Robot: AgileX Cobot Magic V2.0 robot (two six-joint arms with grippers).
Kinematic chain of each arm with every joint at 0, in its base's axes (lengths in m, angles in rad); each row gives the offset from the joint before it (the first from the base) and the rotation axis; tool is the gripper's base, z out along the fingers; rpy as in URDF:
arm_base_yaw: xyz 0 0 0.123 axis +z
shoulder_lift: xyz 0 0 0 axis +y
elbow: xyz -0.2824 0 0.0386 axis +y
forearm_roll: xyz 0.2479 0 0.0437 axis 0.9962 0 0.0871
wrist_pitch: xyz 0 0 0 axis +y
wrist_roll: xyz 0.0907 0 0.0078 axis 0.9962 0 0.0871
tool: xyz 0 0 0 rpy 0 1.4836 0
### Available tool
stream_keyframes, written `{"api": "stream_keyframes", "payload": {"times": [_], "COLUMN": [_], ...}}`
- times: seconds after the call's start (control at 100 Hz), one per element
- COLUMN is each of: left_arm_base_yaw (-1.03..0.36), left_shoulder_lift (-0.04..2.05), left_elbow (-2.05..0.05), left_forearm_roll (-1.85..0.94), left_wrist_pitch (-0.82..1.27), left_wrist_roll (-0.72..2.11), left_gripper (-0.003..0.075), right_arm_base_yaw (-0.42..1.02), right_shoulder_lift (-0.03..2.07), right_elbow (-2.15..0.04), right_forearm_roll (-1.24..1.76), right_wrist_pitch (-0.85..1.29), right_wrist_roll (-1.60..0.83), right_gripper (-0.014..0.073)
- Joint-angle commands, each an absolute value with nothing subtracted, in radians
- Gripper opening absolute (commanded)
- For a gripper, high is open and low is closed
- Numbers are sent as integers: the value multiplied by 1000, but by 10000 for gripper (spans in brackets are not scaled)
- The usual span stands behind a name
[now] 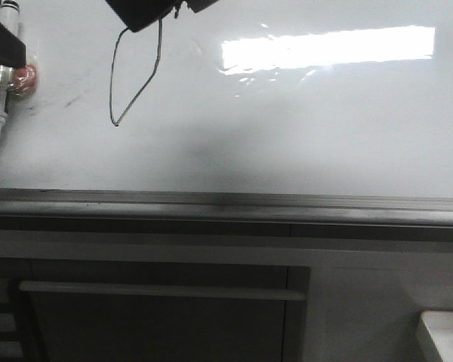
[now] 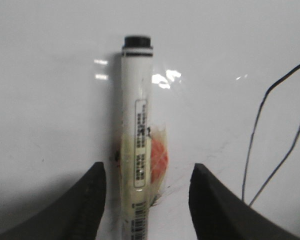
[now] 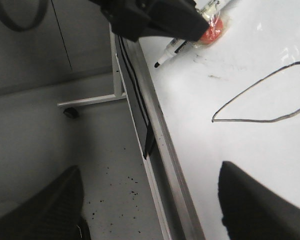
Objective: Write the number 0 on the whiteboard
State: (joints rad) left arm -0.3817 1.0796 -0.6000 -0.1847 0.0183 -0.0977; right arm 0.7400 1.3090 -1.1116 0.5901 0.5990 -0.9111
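In my left wrist view, a white marker (image 2: 136, 145) stands upright in the middle of the frame on the whiteboard (image 2: 50, 75), its black end at the upper centre. An orange-red patch under clear tape (image 2: 157, 156) sits on its lower barrel. My left gripper (image 2: 147, 200) fingers (image 2: 87, 205) are spread apart either side of it. Thin black lines of the number 0 (image 2: 270, 145) run down the right side.

I see the number 0 (image 1: 134, 75) drawn: thin black loop, tall, narrow, angular, pointed at its lower end, top hidden. It sits upper left on the whiteboard (image 1: 302, 136), glossy white, grey rail below.
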Motion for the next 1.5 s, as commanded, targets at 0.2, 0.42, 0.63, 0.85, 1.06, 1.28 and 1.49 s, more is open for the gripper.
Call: {"api": "stream_keyframes", "payload": {"times": [0.2, 0.42, 0.63, 0.85, 1.06, 1.28, 1.49], "left_arm_base_yaw": [-379, -379, -379, -379, -379, -379, -379], "left_shoulder_lift": [757, 493, 244, 70, 52, 52, 52], "left_elbow": [-621, -552, -414, -286, -249, -230, -226], "left_forearm_roll": [-50, 32, 56, 80, 80, 80, 80], "left_wrist_pitch": [20, 19, 23, 23, 19, 16, 18], "left_wrist_roll": [-103, -103, -103, -103, -103, -103, -103], "left_gripper": [43, -20, -20, -20, -20, -20, -20], "right_arm_base_yaw": [735, 737, 739, 739, 739, 739, 739], "right_shoulder_lift": [1126, 898, 651, 487, 458, 458, 458], "right_elbow": [-1091, -884, -617, -404, -346, -332, -332], "right_forearm_roll": [615, 615, 615, 628, 628, 628, 628], "right_wrist_pitch": [464, 238, 119, 115, 144, 142, 142], "right_wrist_roll": [-883, -883, -883, -883, -883, -883, -883], "right_gripper": [-50, -50, -50, -51, -51, -51, -51]}}
